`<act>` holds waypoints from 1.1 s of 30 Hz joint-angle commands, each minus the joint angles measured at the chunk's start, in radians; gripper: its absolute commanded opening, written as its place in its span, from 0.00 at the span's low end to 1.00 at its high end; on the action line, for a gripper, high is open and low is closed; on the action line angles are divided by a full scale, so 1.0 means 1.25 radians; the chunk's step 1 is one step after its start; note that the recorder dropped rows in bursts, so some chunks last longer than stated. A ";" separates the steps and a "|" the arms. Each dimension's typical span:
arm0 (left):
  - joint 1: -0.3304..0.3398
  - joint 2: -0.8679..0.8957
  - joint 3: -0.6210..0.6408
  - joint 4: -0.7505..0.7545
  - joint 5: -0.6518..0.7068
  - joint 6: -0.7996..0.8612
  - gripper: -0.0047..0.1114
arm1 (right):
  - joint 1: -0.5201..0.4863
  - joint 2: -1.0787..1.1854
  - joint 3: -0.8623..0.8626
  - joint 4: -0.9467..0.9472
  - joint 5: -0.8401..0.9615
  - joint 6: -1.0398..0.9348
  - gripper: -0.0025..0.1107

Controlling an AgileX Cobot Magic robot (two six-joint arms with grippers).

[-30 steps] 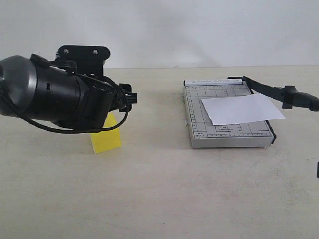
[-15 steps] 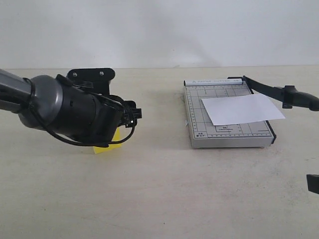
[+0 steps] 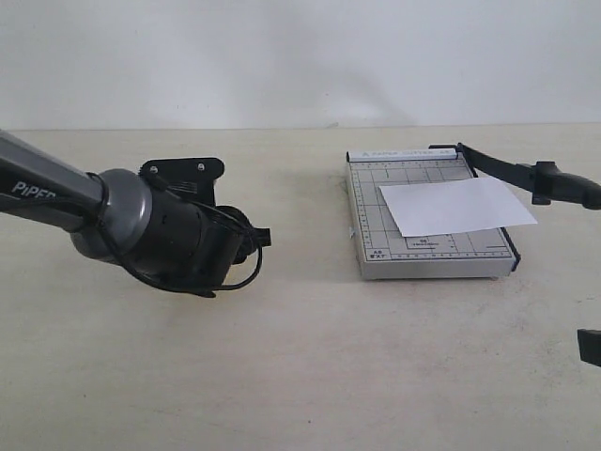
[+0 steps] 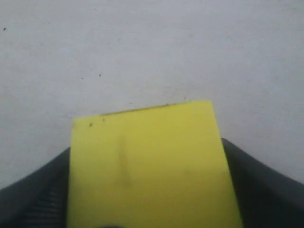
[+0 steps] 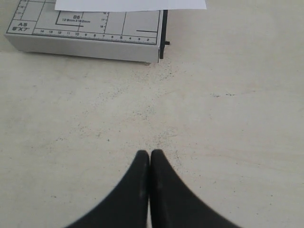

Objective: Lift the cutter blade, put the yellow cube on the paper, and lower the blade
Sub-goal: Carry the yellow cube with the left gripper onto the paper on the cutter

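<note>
The yellow cube (image 4: pixel 147 166) fills the left wrist view, resting on the table between my left gripper's (image 4: pixel 147 199) two black fingers (image 4: pixel 33 190), which have closed on either side of it, so the gripper is holding it. In the exterior view my left arm's wrist (image 3: pixel 169 235) is low over that spot and hides the cube. The cutter blade (image 3: pixel 512 171) is raised at a slant off the right edge of the grey trimmer base (image 3: pixel 371 188), handle end at far right. The paper (image 3: pixel 455 207) lies on the base, overhanging its right side. My right gripper (image 5: pixel 150 154) is shut and empty, above the table in front of the trimmer.
The trimmer's front corner (image 5: pixel 85 42) and the paper's edge (image 5: pixel 130 4) show in the right wrist view. A black piece of the right arm (image 3: pixel 590 346) sits at the exterior view's right border. A pale wall stands behind the table.
My left arm has come down and forward over the yellow cube, which showed beneath it before and is now hidden in the exterior view. The trimmer, blade and paper have not moved.
</note>
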 commanded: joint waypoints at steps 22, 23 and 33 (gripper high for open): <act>-0.001 -0.231 -0.085 -0.002 0.720 0.673 0.08 | 0.000 -0.003 -0.005 0.014 -0.015 -0.002 0.02; -0.001 -0.207 -0.115 -0.002 0.767 0.673 0.08 | 0.000 -0.003 -0.005 0.014 -0.015 -0.002 0.02; -0.024 0.008 -0.494 0.905 0.916 -0.213 0.08 | 0.000 -0.003 -0.005 0.043 -0.022 0.009 0.02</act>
